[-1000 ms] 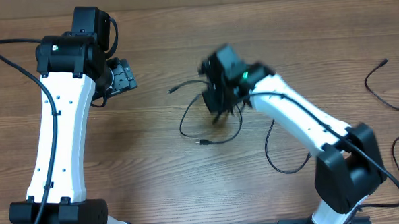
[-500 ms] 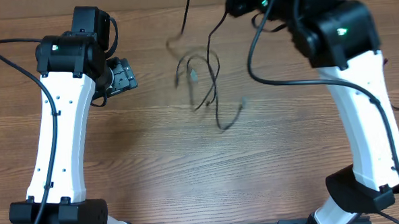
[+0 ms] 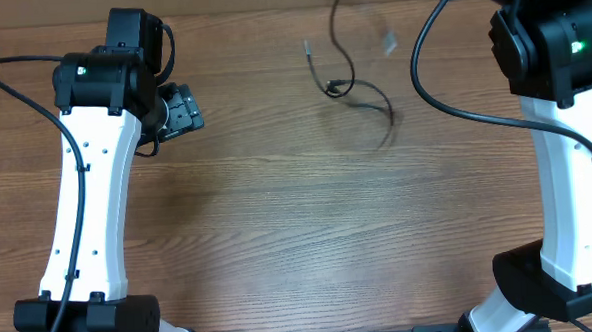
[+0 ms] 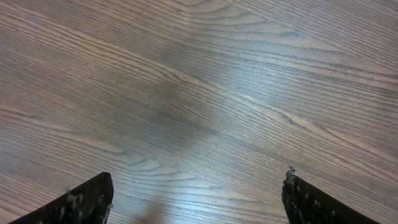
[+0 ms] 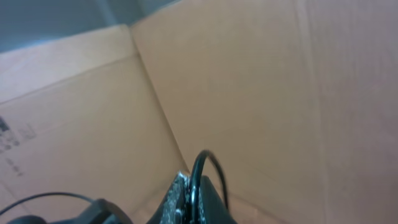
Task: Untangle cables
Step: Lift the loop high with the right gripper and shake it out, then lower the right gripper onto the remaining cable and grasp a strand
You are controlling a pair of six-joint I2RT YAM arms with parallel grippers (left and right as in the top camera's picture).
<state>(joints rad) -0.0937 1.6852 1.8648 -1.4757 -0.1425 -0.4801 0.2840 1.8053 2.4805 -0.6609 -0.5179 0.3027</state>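
The thin black cables (image 3: 359, 84) hang in a loose tangle near the table's far edge, with a silvery plug tip (image 3: 309, 50) at the left and strands running up out of the overhead view. My right arm (image 3: 561, 34) is raised high at the far right. In the right wrist view, my right gripper (image 5: 200, 198) is shut on one black cable (image 5: 200, 163) that arches out of the jaws. My left gripper (image 3: 180, 111) is open and empty over bare wood at the far left, its fingers wide apart in the left wrist view (image 4: 196, 199).
A cardboard wall (image 5: 249, 81) fills the right wrist view. A thicker black arm cable (image 3: 419, 76) loops down beside the right arm. The wooden table (image 3: 278, 217) lies below both arms.
My right arm has swung up and to the far right, lifting the cable tangle off the middle of the table toward the far edge. The left arm has not moved.
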